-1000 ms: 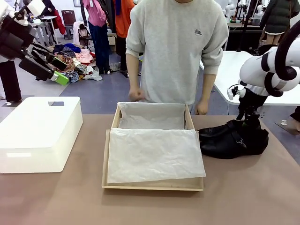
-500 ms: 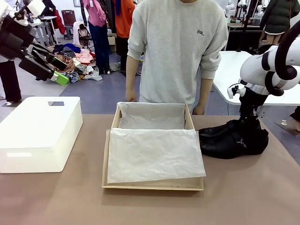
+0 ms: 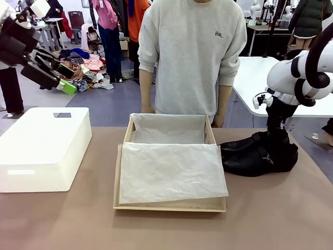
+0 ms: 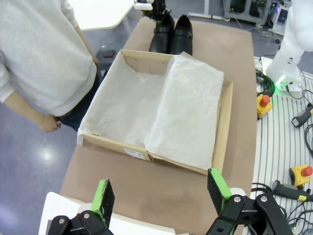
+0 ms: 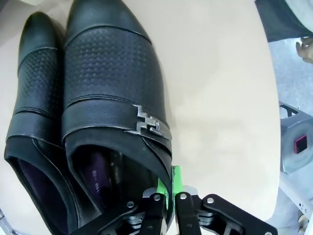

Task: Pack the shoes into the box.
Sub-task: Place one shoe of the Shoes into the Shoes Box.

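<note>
Brown table [image 3: 62,219] carries white bin [image 3: 44,166] at left, box [image 3: 169,207] at centre, shoes [image 3: 250,159] just beside box at right.

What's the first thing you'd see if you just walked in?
The shiny black shoes sit side by side on the table, right of the box, and the right gripper is pinching the rim of one. The box stands open, lined with white paper, with a person behind it.

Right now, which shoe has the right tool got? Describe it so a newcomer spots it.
Start at the cardboard box mid-table; two black shoes lie beside it on the robot's right. It is the shoe nearer the person, its collar pinched by the shut right tool.
</note>
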Tool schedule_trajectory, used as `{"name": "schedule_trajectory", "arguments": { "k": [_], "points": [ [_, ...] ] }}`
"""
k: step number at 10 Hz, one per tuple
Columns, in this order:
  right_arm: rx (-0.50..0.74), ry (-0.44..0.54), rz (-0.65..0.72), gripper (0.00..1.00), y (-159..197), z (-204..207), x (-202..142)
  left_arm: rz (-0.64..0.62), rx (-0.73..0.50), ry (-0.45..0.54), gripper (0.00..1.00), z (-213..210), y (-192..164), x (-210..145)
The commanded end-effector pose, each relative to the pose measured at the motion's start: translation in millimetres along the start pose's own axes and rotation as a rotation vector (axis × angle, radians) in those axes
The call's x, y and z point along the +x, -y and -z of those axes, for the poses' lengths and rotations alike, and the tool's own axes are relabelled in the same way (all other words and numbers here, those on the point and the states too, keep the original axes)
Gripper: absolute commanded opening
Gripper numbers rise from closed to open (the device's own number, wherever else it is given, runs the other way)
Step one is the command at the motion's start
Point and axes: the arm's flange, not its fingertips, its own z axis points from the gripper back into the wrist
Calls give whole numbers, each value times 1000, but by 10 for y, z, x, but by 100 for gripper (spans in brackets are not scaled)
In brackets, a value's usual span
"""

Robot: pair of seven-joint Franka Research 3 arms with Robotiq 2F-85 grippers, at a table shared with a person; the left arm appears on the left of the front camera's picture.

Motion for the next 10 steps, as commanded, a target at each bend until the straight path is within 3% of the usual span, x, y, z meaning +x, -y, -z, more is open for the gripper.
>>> {"name": "schedule_trajectory", "arguments": {
  "k": [1, 6, 10],
  "points": [
    [-55, 31, 68, 0, 40, -382, 11, 8, -9, 13, 100, -3, -3, -1],
    [-49, 40, 135, 0, -251, -1322, 336, 8, -9, 13, 100, -3, -3, -1],
    [-78, -8, 84, 0, -651, -1824, 1071, 8, -9, 13, 100, -3, -3, -1]
  ]
}}
